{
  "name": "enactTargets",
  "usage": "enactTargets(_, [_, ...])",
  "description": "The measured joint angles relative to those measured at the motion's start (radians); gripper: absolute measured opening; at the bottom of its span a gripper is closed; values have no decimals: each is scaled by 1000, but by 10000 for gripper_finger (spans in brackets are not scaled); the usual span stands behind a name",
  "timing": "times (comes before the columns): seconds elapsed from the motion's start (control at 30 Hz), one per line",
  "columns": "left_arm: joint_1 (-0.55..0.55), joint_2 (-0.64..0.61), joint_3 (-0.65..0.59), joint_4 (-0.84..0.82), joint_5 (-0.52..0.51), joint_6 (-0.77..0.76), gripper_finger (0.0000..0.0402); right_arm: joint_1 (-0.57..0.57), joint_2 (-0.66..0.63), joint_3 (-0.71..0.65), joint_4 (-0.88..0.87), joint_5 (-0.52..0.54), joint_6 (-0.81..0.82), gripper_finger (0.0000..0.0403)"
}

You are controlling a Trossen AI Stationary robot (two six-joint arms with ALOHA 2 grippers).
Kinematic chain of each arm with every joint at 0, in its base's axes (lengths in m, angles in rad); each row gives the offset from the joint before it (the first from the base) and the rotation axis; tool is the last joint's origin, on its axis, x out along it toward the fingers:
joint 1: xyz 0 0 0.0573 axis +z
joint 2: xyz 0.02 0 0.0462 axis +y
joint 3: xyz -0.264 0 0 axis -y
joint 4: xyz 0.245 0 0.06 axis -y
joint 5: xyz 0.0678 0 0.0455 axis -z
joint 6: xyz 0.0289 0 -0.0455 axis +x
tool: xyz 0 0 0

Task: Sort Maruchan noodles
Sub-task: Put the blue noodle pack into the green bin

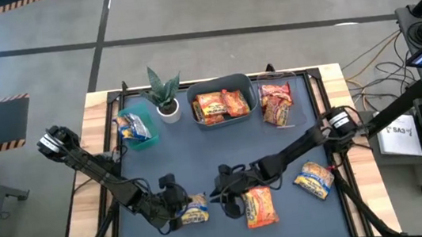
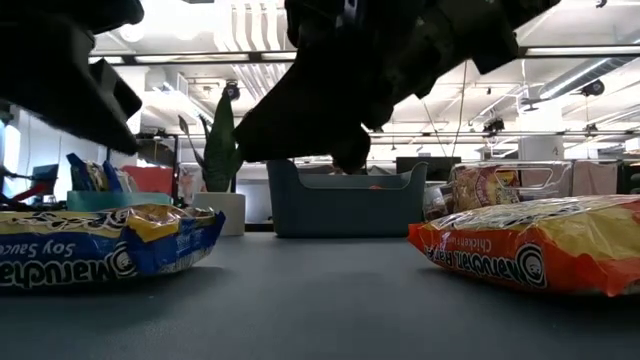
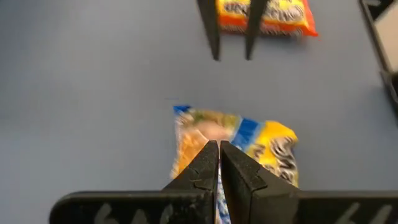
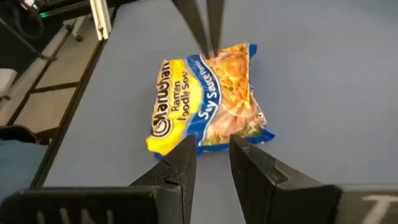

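Note:
A silver-blue-yellow noodle packet (image 1: 194, 210) lies flat near the table's near edge, also seen in the left wrist view (image 3: 261, 146) and the right wrist view (image 4: 205, 99). My left gripper (image 1: 178, 205) (image 3: 219, 147) is shut, its fingertips over that packet's left end. My right gripper (image 1: 230, 202) (image 4: 211, 148) is open and hangs above the table between this packet and an orange packet (image 1: 259, 206) (image 2: 530, 245), pointing toward the blue one. A second blue-yellow packet (image 1: 314, 180) lies at the right. My left gripper's shut fingertips (image 3: 211, 155) stand over the end of the blue-yellow packet (image 4: 231, 53), slanting down from the table's left. Whether they touch it, I cannot tell. The packet lies flat on the table.
A grey bin (image 1: 240, 81) at the far side holds orange packets. A teal bin (image 1: 148, 141) at the far left holds a blue packet. Red-and-white packets (image 1: 276, 103) lie right of the grey bin. A potted plant (image 1: 165, 94) stands between the bins. The table's middle (image 1: 199, 156) is bare.

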Motion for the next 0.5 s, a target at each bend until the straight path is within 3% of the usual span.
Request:
enactTargets(0.23, [-25, 0, -10, -9, 156, -37, 0, -19, 10, 0, 9, 11, 116, 86])
enactTargets(0.33, [-46, 1, -16, -36, 168, -73, 0, -30, 8, 0, 6, -7, 228, 86])
enactTargets(0.5, [-64, 12, -40, -48, 168, -153, 0, -37, 10, 0, 6, -35, 282, 86])
